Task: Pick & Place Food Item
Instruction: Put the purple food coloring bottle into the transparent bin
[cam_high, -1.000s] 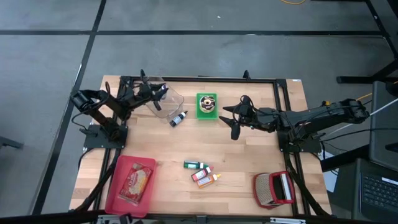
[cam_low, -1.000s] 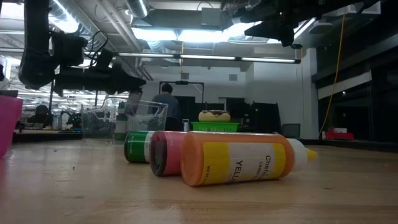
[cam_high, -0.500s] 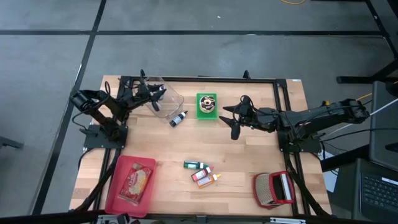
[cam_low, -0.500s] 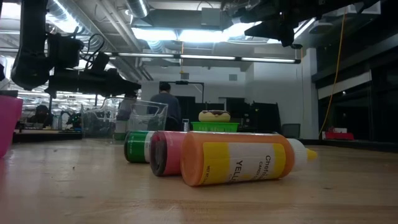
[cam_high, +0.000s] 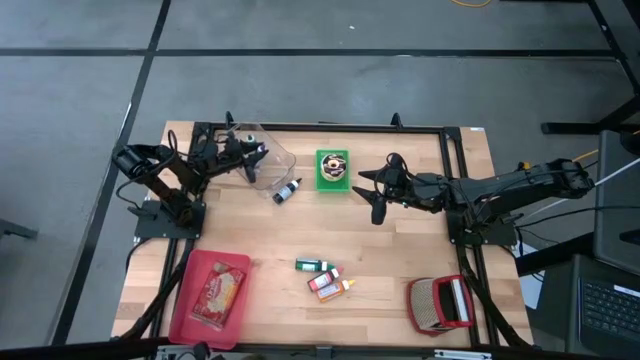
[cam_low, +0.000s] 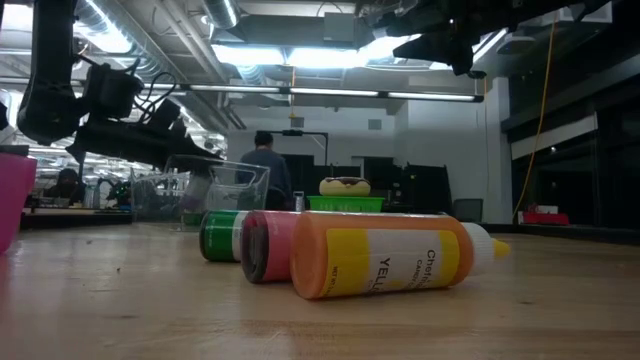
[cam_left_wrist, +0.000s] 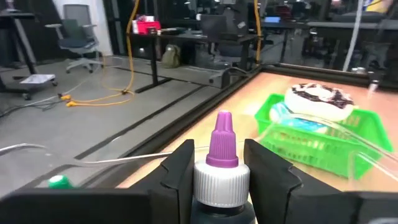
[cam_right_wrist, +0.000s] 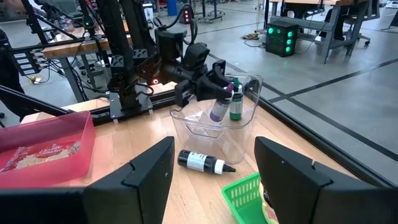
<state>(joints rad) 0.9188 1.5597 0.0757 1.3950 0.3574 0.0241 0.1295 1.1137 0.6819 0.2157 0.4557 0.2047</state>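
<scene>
A clear plastic tub (cam_high: 268, 165) stands at the far left of the table, with a green-capped bottle (cam_right_wrist: 236, 104) upright in it. My left gripper (cam_high: 250, 155) reaches over the tub's rim, shut on a purple-capped bottle (cam_right_wrist: 219, 107). A chocolate donut (cam_left_wrist: 318, 98) lies in a green basket (cam_high: 332, 168) beside the tub. My right gripper (cam_high: 371, 195) hovers open above the table, just right of the basket, with nothing between its fingers. My left gripper pinches the purple-capped bottle between its two fingers (cam_left_wrist: 180, 177) at the white collar (cam_left_wrist: 221, 183) just under the cap. The fingers come about level from the table's left. The bottle hangs tilted inside the tub (cam_right_wrist: 214, 127); whether its base touches the floor, I cannot tell.
A black bottle with a white label (cam_high: 287, 190) lies next to the tub. Green, pink and orange bottles (cam_high: 322, 276) lie near the front middle. A red tray (cam_high: 190, 310) with a food packet sits front left, a red and white object (cam_high: 440, 303) front right.
My left gripper has sunk a little and tipped, carrying the purple-capped bottle lower into the clear tub. Its hold on the bottle is unchanged.
</scene>
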